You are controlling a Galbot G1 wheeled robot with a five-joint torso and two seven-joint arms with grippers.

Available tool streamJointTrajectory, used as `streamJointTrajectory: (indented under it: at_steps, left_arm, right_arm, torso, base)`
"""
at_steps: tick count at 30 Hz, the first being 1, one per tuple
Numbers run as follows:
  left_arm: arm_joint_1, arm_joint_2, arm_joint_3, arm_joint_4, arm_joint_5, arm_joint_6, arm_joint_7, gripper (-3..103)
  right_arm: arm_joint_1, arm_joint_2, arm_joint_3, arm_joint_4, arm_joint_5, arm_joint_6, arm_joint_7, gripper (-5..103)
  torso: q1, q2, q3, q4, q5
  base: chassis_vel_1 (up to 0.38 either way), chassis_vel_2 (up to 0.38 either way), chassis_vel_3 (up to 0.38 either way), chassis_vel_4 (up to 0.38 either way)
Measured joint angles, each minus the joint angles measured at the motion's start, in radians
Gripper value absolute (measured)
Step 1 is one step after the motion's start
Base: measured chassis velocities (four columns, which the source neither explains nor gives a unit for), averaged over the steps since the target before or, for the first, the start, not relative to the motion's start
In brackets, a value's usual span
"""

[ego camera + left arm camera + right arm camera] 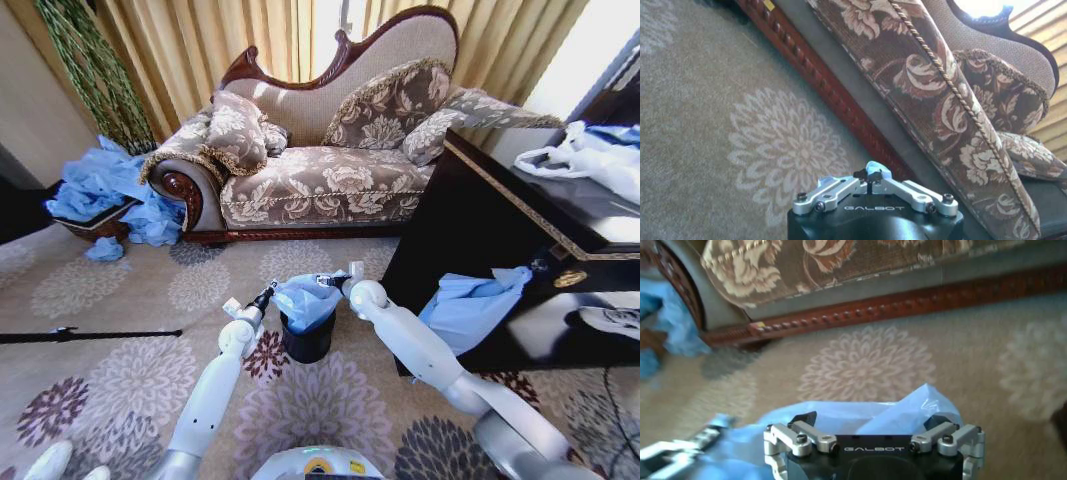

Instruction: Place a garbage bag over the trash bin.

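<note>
**Two claws, one flimsy bag above the bin**

Both claws meet over the trash bin (307, 340), which stands on the patterned carpet (120, 300) in front of the sofa (320, 170). The garbage bag (305, 298) hangs bunched between them, its lower folds drooping onto or just inside the bin's rim; which of the two cannot be told.

The left claw (268, 292) is pinched closed on the bag's left edge; in the left wrist view its fingers (873, 176) are pressed together with a scrap of blue film at the tips. The right claw (340, 283) is at the bag's right edge, and the right wrist view shows blue film rising between its fingers (803, 421), which stand apart; whether they actually clamp the film is unclear.

The bag looks very light, limp and slick. It will likely sag, cling and slip from a loose pinch. The sensible hold is on the mouth's hem at opposite sides, so the opening can stretch wider than the rim. The bin looks light enough to tip if dragged.
</note>
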Motion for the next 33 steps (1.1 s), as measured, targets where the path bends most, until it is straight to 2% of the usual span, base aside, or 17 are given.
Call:
streamJointTrajectory:
  at_steps: [2, 7, 10, 16, 19, 20, 21, 23, 24, 27, 28, 30, 31, 32, 33]
  left_arm:
    - [0.001, -0.002, -0.001, -0.001, -0.001, -0.001, 0.000, 0]
    - [0.002, -0.002, -0.001, -0.001, -0.004, -0.001, 0.000, 0]
    - [-0.001, 0.002, -0.002, 0.003, -0.009, -0.001, 0.000, 0]
    - [-0.003, 0.002, -0.003, 0.009, -0.024, -0.001, 0.000, 0]
    - [-0.007, 0.000, -0.002, 0.017, -0.028, -0.001, 0.000, 0]
    - [-0.007, 0.000, -0.002, 0.017, -0.028, -0.001, 0.000, 0]
    - [-0.007, 0.000, -0.002, 0.019, -0.029, -0.001, 0.000, 0]
    - [-0.008, 0.001, -0.002, 0.019, -0.032, -0.001, 0.000, 0]
    - [-0.008, 0.001, -0.002, 0.019, -0.032, -0.001, 0.000, 0]
    - [-0.011, 0.003, -0.002, 0.025, -0.035, -0.001, 0.000, 0]
    - [-0.011, 0.003, -0.002, 0.025, -0.035, -0.001, 0.000, 0]
    - [-0.012, 0.004, -0.002, 0.032, -0.035, -0.001, 0.002, 0]
    - [-0.012, 0.004, -0.002, 0.032, -0.036, -0.001, 0.002, 0]
    - [-0.012, 0.004, -0.002, 0.032, -0.036, -0.001, 0.002, 0]
    - [-0.012, 0.004, -0.002, 0.033, -0.036, -0.001, 0.002, 0]
  right_arm:
    - [-0.012, -0.004, 0.027, 0.044, 0.106, 0.000, 0.058, 100]
    - [-0.029, -0.009, 0.065, 0.091, 0.195, 0.019, 0.092, 100]
    - [-0.059, -0.023, 0.098, 0.160, 0.306, 0.028, 0.148, 100]
    - [-0.102, -0.054, 0.128, 0.202, 0.366, 0.042, 0.122, 100]
    - [-0.135, -0.069, 0.169, 0.241, 0.484, 0.035, 0.111, 100]
    - [-0.135, -0.069, 0.169, 0.241, 0.484, 0.035, 0.111, 100]
    - [-0.157, -0.084, 0.179, 0.253, 0.486, 0.022, 0.065, 100]
    - [-0.195, -0.123, 0.176, 0.276, 0.377, 0.015, -0.042, 100]
    - [-0.195, -0.123, 0.176, 0.276, 0.377, 0.015, -0.042, 100]
    - [-0.252, -0.198, 0.154, 0.355, 0.219, -0.004, -0.154, 100]
    - [-0.252, -0.198, 0.154, 0.355, 0.219, -0.004, -0.154, 100]
    - [-0.296, -0.251, 0.132, 0.413, 0.060, -0.002, -0.251, 100]
    - [-0.306, -0.267, 0.123, 0.427, -0.012, 0.001, -0.285, 100]
    - [-0.306, -0.267, 0.123, 0.427, -0.012, 0.001, -0.285, 100]
    - [-0.315, -0.288, 0.109, 0.442, -0.111, 0.017, -0.323, 100]
  torso:
    - [0.000, 0.000, 0.000, 0.0001, 0.0001]
    - [0.000, 0.000, 0.000, 0.0003, 0.0001]
    - [0.000, 0.000, 0.000, 0.0001, 0.0000]
    - [0.000, 0.000, 0.000, 0.0001, 0.0001]
    - [0.000, 0.000, 0.000, 0.0003, 0.0000]
    - [0.000, 0.000, 0.000, 0.0003, 0.0000]
    - [0.000, 0.000, 0.000, 0.0003, 0.0001]
    - [0.000, 0.000, 0.000, 0.0003, 0.0002]
    - [0.000, 0.000, 0.000, 0.0003, 0.0002]
    - [0.000, 0.000, 0.000, -0.0002, 0.0001]
    - [0.000, 0.000, 0.000, -0.0002, 0.0001]
    - [0.000, 0.000, 0.000, 0.0002, 0.0000]
    - [0.000, 0.000, 0.000, 0.0002, 0.0001]
    - [0.000, 0.000, 0.000, 0.0002, 0.0001]
    - [0.000, 0.000, 0.000, 0.0001, 0.0002]
  base:
    - [0.000, 0.000, 0.000, 0.000]
    - [0.000, 0.000, 0.000, 0.000]
    - [0.000, 0.000, 0.000, 0.000]
    - [0.000, 0.000, 0.000, 0.000]
    - [0.000, 0.000, 0.000, 0.000]
    - [0.000, 0.000, 0.000, 0.000]
    - [0.000, 0.000, 0.000, 0.000]
    - [0.000, 0.000, 0.000, 0.000]
    - [0.000, 0.000, 0.000, 0.000]
    - [0.000, 0.000, 0.000, 0.000]
    - [0.000, 0.000, 0.000, 0.000]
    - [0.000, 0.000, 0.000, 0.000]
    - [0.000, 0.000, 0.000, 0.000]
    - [0.000, 0.000, 0.000, 0.000]
    - [0.000, 0.000, 0.000, 0.000]
